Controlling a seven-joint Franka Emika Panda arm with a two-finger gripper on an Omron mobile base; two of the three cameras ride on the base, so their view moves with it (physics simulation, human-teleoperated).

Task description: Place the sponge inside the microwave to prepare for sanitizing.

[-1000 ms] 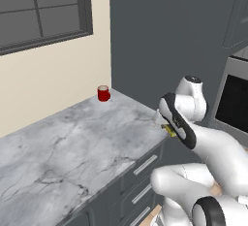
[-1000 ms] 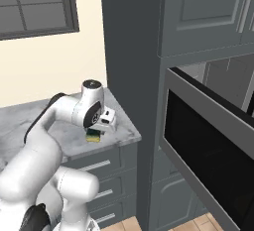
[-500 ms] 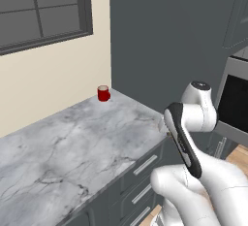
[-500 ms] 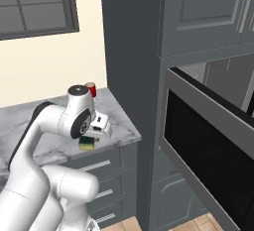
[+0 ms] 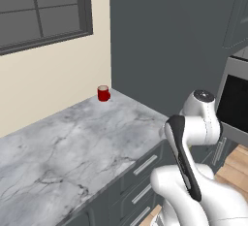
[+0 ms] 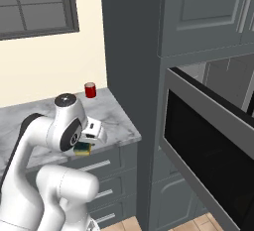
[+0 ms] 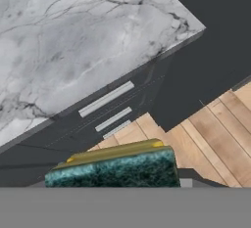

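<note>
The sponge (image 6: 81,149), yellow with a dark green layer, hangs in my gripper (image 6: 87,141) just off the counter's front edge, over the drawers. The gripper is shut on the sponge. In the hand view the sponge (image 7: 117,166) lies across the bottom and hides the fingertips, with the floor beneath it. The microwave (image 6: 211,143) stands to the right, its black glass door swung sideways and open, and the light interior (image 6: 218,79) shows above the door. In the left base view the microwave (image 5: 236,104) is at the right edge, behind my arm.
A small red mug (image 5: 102,93) (image 6: 90,89) stands at the back of the marble counter (image 5: 72,137) against the wall. A tall dark cabinet panel (image 6: 131,51) separates the counter from the microwave. Drawer fronts (image 7: 105,100) and wooden floor (image 7: 220,129) lie below the hand.
The arm has folded back and swung, bringing the hand and sponge from over the counter's corner down and off its front edge. The grip on the sponge is unchanged.
</note>
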